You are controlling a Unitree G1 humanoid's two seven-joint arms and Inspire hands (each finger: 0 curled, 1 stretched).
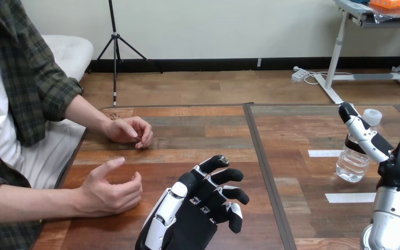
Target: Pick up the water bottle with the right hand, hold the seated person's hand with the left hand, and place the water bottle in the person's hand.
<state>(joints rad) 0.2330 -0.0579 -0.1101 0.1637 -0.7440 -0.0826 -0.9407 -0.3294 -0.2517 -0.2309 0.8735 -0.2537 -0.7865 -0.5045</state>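
While the right hand (364, 136) rests against the water bottle (351, 166) for pick-up, grip indeterminate, the left hand (198, 208) hovers spread; next, confirm grasp and lift.

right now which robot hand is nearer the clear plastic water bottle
Right. The right robot hand is right at the clear plastic water bottle; the left robot hand is well off to its left.

Left hand (187, 213) low at centre, white-shelled back turned to the view's left, fingers spread and loosely bent, holding nothing, silver right forearm (393, 213) upright at right edge, right hand (365, 136) raised above it
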